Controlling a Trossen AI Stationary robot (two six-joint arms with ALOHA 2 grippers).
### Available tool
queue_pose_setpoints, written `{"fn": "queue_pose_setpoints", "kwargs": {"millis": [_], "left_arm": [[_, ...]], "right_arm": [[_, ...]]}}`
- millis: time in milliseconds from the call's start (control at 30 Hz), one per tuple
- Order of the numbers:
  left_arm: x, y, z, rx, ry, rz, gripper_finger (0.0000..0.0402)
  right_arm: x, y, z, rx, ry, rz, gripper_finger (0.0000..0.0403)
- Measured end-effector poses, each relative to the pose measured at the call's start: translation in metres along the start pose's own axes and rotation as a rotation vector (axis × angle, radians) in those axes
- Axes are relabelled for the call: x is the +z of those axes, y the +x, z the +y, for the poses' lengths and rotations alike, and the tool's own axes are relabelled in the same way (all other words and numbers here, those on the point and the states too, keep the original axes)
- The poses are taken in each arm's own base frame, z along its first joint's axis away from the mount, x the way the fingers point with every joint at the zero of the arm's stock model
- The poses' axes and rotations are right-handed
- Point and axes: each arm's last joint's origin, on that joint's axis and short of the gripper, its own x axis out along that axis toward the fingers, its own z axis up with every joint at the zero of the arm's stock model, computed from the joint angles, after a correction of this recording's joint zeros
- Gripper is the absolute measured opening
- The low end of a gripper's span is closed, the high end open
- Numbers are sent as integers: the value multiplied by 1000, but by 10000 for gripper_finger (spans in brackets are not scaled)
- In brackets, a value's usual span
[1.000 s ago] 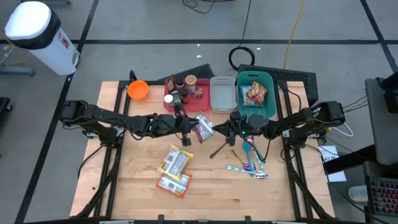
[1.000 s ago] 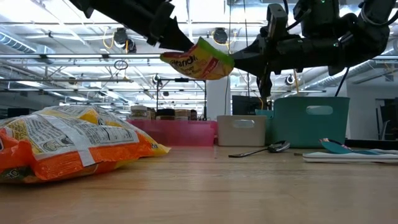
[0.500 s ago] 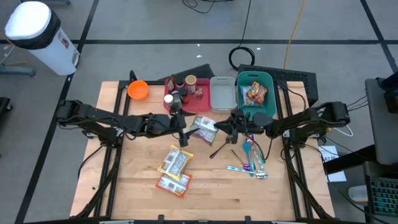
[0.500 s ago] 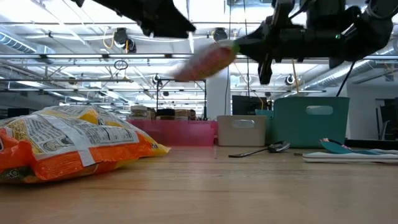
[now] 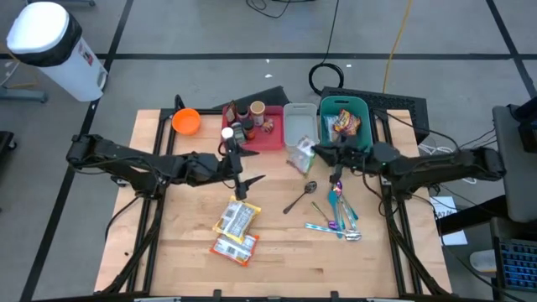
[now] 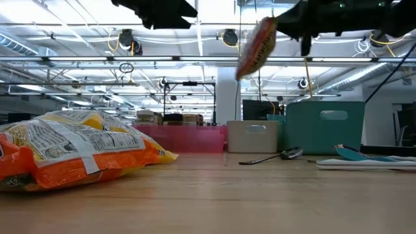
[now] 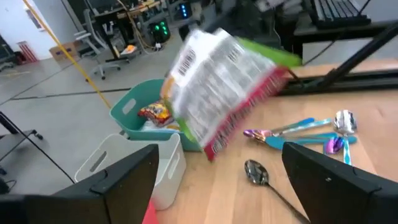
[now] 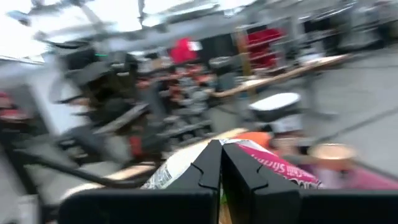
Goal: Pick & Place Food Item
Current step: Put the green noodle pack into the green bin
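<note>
Snack packet (image 5: 302, 156) now with right claw (image 5: 316, 152)

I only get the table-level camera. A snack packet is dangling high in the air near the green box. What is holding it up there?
Observer: The right gripper is. Its wrist camera shows both fingers shut on the snack packet.
Operator: And the dark arm at the top left of my picture?
Observer: That is the left gripper. Its fingers stand wide open with nothing between them, and the snack packet hangs some way in front of it.
Operator: Is there anything inside the green box? I only see its side.
Observer: Yes. From above, a second packet lies inside the teal bin.
</note>
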Motion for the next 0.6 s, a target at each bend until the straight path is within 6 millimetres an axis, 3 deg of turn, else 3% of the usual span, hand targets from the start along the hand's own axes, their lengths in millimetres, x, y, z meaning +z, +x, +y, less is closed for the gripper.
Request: {"fn": "queue_pose_setpoints", "kwargs": {"millis": [300, 600], "left_arm": [[-8, 1, -1, -8, -3, 73, 349], [-8, 1, -1, -7, -24, 75, 349]], "right_arm": [[12, -24, -31, -425, -208, 58, 0], [8, -31, -69, -862, -347, 141, 0]]}}
